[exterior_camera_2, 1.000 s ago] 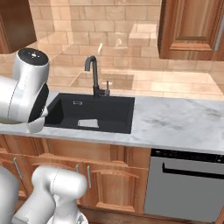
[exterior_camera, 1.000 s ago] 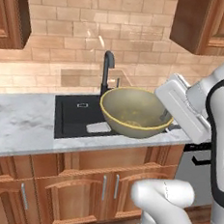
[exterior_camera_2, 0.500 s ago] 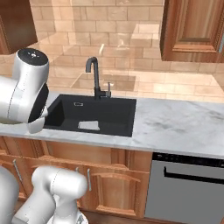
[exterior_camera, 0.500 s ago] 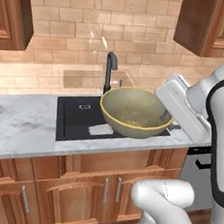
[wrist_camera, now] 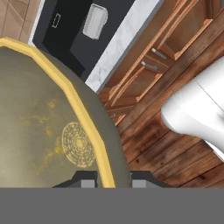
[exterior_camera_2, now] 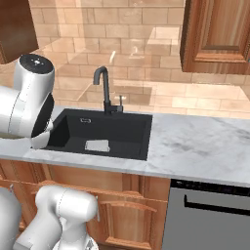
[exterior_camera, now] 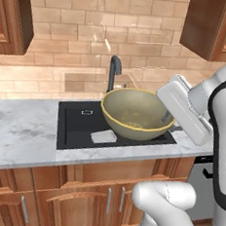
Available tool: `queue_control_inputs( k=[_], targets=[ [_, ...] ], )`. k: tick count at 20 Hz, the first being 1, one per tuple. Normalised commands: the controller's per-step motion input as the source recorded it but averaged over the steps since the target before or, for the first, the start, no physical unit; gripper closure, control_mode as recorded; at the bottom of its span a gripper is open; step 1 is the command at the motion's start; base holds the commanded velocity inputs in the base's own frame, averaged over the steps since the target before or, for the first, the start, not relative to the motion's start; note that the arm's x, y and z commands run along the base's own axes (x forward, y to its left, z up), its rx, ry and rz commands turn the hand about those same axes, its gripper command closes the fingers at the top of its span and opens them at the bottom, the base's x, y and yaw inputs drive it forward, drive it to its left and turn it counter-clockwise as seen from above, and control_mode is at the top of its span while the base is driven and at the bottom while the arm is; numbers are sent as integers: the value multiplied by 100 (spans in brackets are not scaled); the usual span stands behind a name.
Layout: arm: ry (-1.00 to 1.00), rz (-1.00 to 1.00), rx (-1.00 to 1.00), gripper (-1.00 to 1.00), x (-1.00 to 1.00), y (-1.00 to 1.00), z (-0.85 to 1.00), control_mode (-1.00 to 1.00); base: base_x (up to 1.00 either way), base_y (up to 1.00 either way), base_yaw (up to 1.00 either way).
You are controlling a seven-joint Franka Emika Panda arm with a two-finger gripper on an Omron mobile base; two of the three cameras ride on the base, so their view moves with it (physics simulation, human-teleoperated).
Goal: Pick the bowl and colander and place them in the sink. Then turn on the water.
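Carrying the bowl (exterior_camera: 136,114) at centre frame in front of the sink (exterior_camera: 79,125), my gripper (wrist_camera: 113,181) pinching its golden rim at lower centre, I judge moving it closer to the basin, still held, comes next.

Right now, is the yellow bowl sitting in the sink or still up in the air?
Up in the air. The bowl hangs short of the sink, tilted, its golden rim pinched in the claw. Its bottom touches nothing.
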Motion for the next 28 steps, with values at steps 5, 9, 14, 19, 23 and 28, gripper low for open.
queue_control_inputs(
  k=[5, 9, 14, 19, 23, 28],
  targets=[
    [0, 0, 0, 100, 0, 0, 0, 100, 42, 0, 0],
    [0, 0, 0, 100, 0, 0, 0, 100, 33, 0, 0],
    [0, 0, 0, 100, 0, 0, 0, 100, 34, 0, 0],
    [0, 0, 0, 100, 0, 0, 0, 100, 31, 0, 0],
    [0, 0, 0, 100, 0, 0, 0, 100, 28, 0, 0],
    [0, 0, 0, 100, 0, 0, 0, 100, 30, 0, 0]
  ],
)
